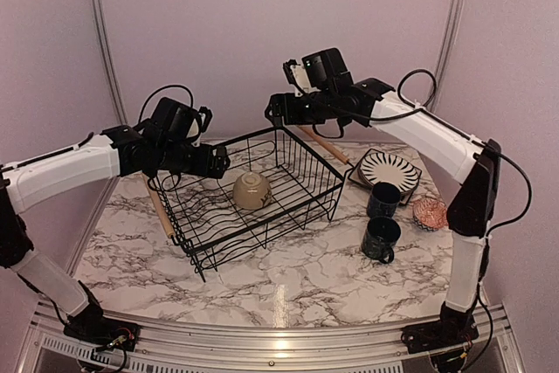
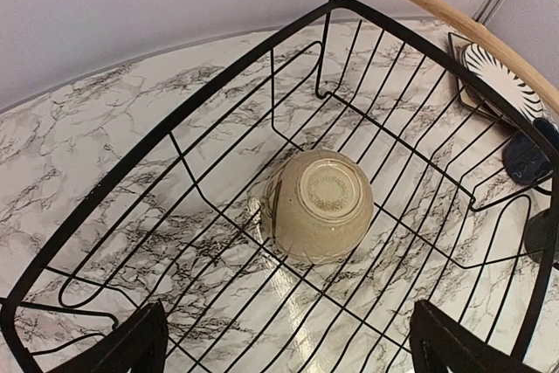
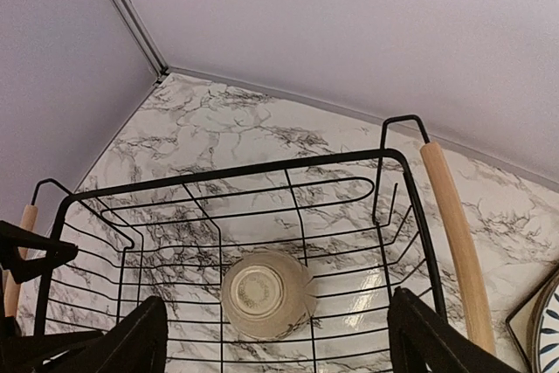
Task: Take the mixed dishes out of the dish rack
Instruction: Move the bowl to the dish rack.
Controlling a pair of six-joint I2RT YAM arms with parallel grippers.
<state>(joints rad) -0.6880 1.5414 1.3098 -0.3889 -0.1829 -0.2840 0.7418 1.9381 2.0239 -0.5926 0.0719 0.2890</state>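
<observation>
Only 1 bowl (image 1: 252, 190) in rack (image 3: 455, 242), mugs (image 1: 382, 239) beside

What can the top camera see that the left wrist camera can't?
Only the top view shows the left arm, right arm and pink bowl beside the mugs. Only the left wrist view shows the speckled pattern inside the foot ring of the cream bowl. Both show the dish rack, that overturned bowl in it, and the striped plate.

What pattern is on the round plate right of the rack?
Black-and-white radiating stripes on the plate; clearest in the top external view.
</observation>
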